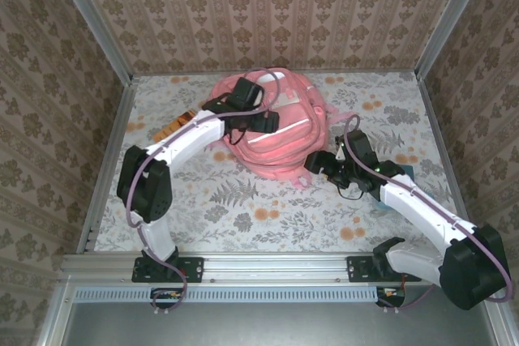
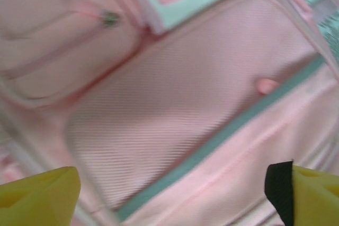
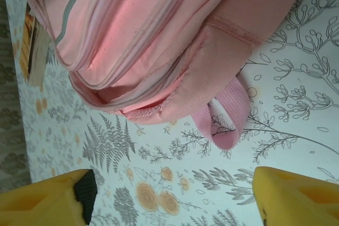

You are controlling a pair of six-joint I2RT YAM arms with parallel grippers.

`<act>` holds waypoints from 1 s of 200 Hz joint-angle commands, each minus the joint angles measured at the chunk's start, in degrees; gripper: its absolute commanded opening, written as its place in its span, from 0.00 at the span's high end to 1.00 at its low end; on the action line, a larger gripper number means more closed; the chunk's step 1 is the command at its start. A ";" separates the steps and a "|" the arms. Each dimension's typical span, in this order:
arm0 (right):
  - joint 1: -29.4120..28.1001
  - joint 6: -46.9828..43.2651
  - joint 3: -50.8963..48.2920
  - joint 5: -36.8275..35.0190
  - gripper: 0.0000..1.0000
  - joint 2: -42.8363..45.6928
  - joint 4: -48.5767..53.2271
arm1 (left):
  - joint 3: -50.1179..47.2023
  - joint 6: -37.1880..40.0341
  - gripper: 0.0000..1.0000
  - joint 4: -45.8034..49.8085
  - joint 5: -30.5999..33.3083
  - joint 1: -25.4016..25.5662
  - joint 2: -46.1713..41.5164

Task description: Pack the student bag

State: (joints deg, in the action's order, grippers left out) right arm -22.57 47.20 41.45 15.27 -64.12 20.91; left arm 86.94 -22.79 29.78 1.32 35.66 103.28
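At the student bag (image 1: 280, 147), left gripper (image 2: 172, 199) and right gripper (image 3: 172, 199) both spread empty, you should pinch seams, not slack fabric.

Bags: 1, a large salmon-pink fabric backpack (image 1: 280, 142) w/ zipped pockets. Pink webbing strap loop (image 3: 229, 115) at its edge: 1 seen. White robot arms: 2, left arm (image 1: 174, 147) & right arm (image 1: 422, 208). Yellow fingers: 2 per arm, 4 total, i.e. left fingers (image 2: 37, 197) & right fingers (image 3: 296, 197). Orange-covered books (image 1: 180, 121) beside the bag: at least 1, exact no. unclear. Small teal item (image 1: 404, 171), part-hidden by right arm: 1. Floral-patterned counter (image 1: 268, 216): 1.
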 commanded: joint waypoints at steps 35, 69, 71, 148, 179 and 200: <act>-0.29 -6.65 5.37 -2.80 0.14 -0.54 9.02 | -6.32 -1.63 0.03 -1.23 -0.12 -17.15 -2.32; -0.52 -4.25 5.81 -2.53 0.13 -2.70 7.41 | -5.99 -2.72 0.01 -3.59 -6.47 -26.31 2.83; -0.47 -4.05 5.78 -2.52 0.13 -2.82 7.22 | -5.97 -2.75 0.00 -3.83 -6.96 -26.77 3.11; -3.15 3.75 8.21 -4.90 0.14 -8.25 3.23 | -7.84 -5.81 0.00 -3.26 -11.69 -34.25 7.78; -4.56 4.42 11.07 -6.54 0.14 -10.46 3.39 | -13.56 -8.32 0.00 -4.24 -14.65 -34.21 5.26; -5.47 4.95 12.35 -6.83 0.14 -11.85 3.82 | -18.59 -10.20 0.00 -6.28 -16.33 -34.05 3.56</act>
State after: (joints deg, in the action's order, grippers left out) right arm -26.96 50.39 51.22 10.63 -74.39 24.82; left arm 73.76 -28.95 22.28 -10.63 1.45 108.84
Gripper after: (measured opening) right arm 0.857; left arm 0.999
